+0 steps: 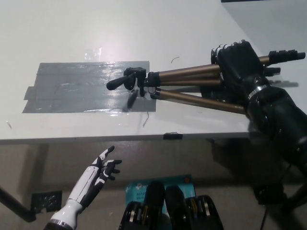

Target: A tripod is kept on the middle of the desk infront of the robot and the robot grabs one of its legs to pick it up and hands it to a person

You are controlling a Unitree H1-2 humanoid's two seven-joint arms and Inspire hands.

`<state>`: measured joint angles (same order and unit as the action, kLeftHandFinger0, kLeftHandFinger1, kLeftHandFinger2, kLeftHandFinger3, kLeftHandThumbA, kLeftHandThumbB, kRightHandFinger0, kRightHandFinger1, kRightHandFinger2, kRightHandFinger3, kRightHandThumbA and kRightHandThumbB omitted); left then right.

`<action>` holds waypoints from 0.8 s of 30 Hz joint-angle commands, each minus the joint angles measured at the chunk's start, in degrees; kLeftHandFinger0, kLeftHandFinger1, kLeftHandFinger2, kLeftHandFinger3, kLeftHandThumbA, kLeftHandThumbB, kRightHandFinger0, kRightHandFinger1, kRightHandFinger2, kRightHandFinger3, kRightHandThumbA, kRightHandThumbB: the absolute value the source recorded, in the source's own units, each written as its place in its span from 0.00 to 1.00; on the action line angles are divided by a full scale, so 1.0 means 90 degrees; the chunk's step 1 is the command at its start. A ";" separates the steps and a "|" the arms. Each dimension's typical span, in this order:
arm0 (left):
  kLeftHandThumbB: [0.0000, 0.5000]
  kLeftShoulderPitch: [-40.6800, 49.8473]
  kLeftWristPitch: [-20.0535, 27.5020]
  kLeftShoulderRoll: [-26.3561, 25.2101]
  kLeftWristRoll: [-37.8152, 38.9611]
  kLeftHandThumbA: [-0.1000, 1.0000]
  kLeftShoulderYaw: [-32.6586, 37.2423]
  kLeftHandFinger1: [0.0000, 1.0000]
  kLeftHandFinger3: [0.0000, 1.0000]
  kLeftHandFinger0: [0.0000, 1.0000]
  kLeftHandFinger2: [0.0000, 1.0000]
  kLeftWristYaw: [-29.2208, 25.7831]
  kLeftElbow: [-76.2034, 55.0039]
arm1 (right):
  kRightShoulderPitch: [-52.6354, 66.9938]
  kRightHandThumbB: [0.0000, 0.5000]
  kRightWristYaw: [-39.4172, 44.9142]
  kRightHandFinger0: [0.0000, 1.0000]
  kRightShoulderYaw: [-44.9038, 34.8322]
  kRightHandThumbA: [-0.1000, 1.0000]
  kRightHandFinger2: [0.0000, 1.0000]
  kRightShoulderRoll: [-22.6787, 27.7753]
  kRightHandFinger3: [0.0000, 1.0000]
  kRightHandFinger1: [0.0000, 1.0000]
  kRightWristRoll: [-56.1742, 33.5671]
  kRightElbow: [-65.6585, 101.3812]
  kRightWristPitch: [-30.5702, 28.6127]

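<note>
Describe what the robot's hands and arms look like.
The left hand is slim and white with black patches, on a thin white forearm. The right hand is bulky and black, with a silver ring at the wrist and a thick glossy black arm.

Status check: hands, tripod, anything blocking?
Right hand over tripod legs, grip unclear; tripod flat on desk, head over grey tape. Left hand open, idle below desk edge. No obstruction seen.
</note>
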<state>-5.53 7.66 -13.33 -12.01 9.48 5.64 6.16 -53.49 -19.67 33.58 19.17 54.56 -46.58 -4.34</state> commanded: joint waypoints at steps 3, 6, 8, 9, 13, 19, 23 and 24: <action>0.10 -0.0458 0.0381 -0.0276 -0.0094 1.00 0.0097 0.69 1.00 0.65 0.78 0.0292 -0.0125 | -0.1719 0.38 -0.2153 0.00 -0.0347 0.00 0.90 0.0419 0.48 0.34 0.0518 0.1126 -0.0896; 0.08 -0.0500 0.0472 -0.0291 -0.0081 1.00 0.0108 0.69 1.00 0.65 0.79 0.0295 -0.0100 | -0.2053 0.48 -0.2317 0.00 -0.0345 0.00 0.78 0.0382 0.33 0.19 0.0586 0.0944 -0.0947; 0.07 -0.0511 0.0514 -0.0290 -0.0071 1.00 0.0106 0.69 1.00 0.64 0.79 0.0286 -0.0088 | -0.2199 0.48 -0.2267 0.00 -0.0382 0.00 0.77 0.0338 0.49 0.16 0.0558 0.0898 -0.0940; 0.07 -0.0521 0.0535 -0.0287 -0.0068 1.00 0.0104 0.68 1.00 0.64 0.79 0.0279 -0.0073 | -0.2241 0.48 -0.2261 0.00 -0.0392 0.00 0.77 0.0326 0.51 0.16 0.0545 0.0868 -0.0957; 0.11 -0.0531 0.0425 -0.0276 -0.0124 1.00 0.0128 0.68 1.00 0.64 0.78 0.0285 -0.0117 | -0.2459 0.56 -0.2206 0.00 -0.0364 0.00 0.66 0.0203 0.38 0.05 0.0488 0.0437 -0.1038; 0.11 -0.0559 0.0312 -0.0244 -0.0114 1.00 0.0097 0.68 1.00 0.65 0.78 0.0296 -0.0176 | -0.2594 0.53 -0.1971 0.00 -0.0345 0.00 0.62 0.0099 0.31 0.01 0.0421 0.0077 -0.0913; 0.11 -0.0577 0.0323 -0.0233 -0.0104 1.00 0.0081 0.68 1.00 0.65 0.78 0.0305 -0.0171 | -0.2663 0.43 -0.1932 0.00 -0.0345 0.00 0.53 0.0049 0.28 0.00 0.0402 -0.0049 -0.0883; 0.12 -0.0581 0.0330 -0.0234 -0.0100 1.00 0.0079 0.68 1.00 0.65 0.78 0.0310 -0.0175 | -0.2684 0.44 -0.1885 0.00 -0.0354 0.00 0.53 0.0030 0.26 0.00 0.0376 -0.0070 -0.0878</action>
<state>-8.87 7.84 -13.94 -12.36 9.84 7.03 6.28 -68.54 -29.48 32.96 19.41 58.48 -47.97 -10.97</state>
